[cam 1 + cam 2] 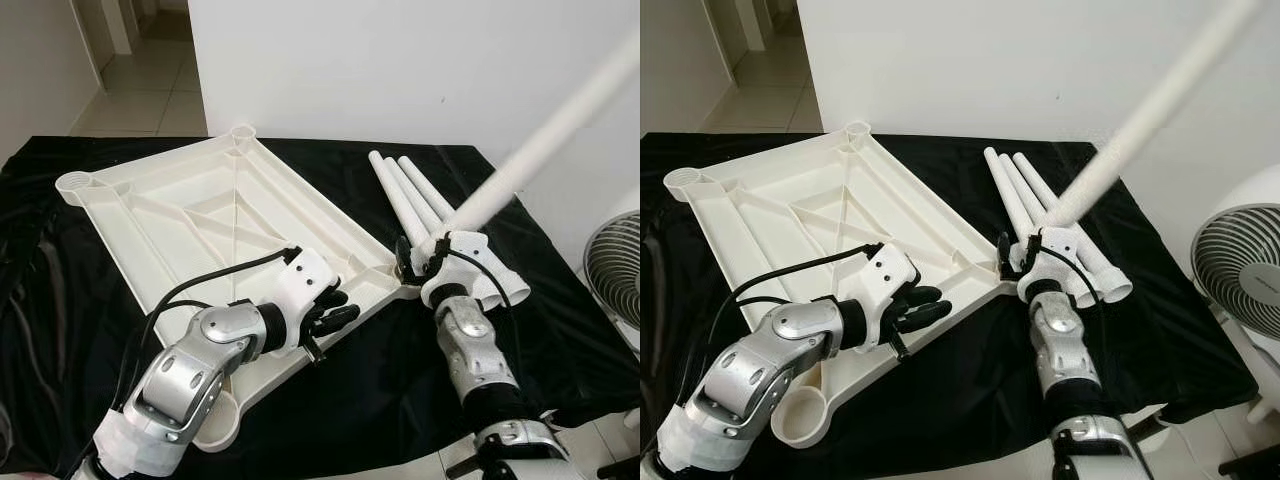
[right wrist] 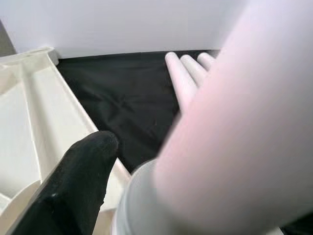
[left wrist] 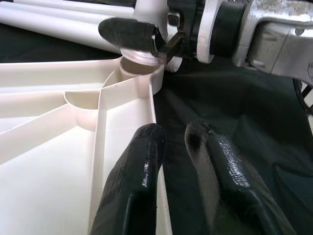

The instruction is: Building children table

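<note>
I see the white tabletop lying upside down on a black cloth, ribs facing up, with a round leg socket at each corner. Three spare white legs lie side by side on the cloth just beyond the tabletop's right corner, close against my right arm's working space. A fan stands off the cloth's right edge, and a white wall runs close behind the far edge; tiled floor opens to the far left.

My right gripper is clamped around the lower end of a fourth leg, which slants up and away to the right, its foot sitting at the near-right corner socket (whether it is seated inside I cannot tell from here). The black fingers press the leg's base.

My left gripper rests at the tabletop's near-right edge, fingers parted only a little, one over the rim and one over the cloth, holding nothing that I can make out. Bare cloth lies between the two arms, and the cloth's front edge runs near both elbows.
</note>
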`<state>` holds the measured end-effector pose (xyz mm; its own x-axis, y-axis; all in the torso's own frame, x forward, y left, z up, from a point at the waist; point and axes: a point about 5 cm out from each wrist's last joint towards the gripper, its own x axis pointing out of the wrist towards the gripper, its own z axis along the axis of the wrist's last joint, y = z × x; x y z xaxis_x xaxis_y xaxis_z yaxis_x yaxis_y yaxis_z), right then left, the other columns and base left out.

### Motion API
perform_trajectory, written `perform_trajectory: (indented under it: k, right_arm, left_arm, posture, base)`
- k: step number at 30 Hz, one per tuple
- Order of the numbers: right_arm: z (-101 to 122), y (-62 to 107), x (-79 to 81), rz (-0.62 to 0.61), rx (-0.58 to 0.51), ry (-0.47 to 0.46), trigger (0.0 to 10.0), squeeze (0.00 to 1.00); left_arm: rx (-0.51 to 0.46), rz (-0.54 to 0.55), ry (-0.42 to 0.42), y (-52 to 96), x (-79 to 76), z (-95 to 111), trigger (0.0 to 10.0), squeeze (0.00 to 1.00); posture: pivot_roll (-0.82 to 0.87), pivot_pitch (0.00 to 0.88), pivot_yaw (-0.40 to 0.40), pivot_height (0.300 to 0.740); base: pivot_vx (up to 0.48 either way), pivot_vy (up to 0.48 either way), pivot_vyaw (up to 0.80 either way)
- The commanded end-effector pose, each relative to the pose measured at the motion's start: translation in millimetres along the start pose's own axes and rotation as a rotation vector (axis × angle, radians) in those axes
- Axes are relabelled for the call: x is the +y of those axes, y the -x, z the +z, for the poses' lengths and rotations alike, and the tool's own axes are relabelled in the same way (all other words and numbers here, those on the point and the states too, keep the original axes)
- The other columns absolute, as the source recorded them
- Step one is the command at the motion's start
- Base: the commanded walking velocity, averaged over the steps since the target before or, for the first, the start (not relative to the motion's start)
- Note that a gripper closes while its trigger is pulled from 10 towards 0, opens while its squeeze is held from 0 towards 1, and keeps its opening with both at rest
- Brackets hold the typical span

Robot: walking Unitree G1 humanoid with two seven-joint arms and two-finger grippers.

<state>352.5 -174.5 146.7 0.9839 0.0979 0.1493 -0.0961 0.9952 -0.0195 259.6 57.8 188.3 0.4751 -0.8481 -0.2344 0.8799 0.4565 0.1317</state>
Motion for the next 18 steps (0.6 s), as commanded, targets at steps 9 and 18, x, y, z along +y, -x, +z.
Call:
perform_trajectory:
  k: [9,18]
  right_arm:
    - [-0.2,-1.1,-1.4,0.044,0.005,-0.007,10.0,0.0]
    - [14.2,-9.1,-11.1,0.221,-0.028,-0.003,0.0,0.0]
  left_arm:
    - [-0.009,0.008,-0.008,0.1,-0.5,2.7,10.0,0.0]
    - [-0.01,0.005,-0.005,0.3,-2.3,2.6,10.0,0.0]
  posture:
    - [0.03,0.063,-0.045,0.74]
    - [0.04,0.068,-0.041,0.74]
  base:
    - [0.0,0.0,0.0]
    - [0.0,0.0,0.0]
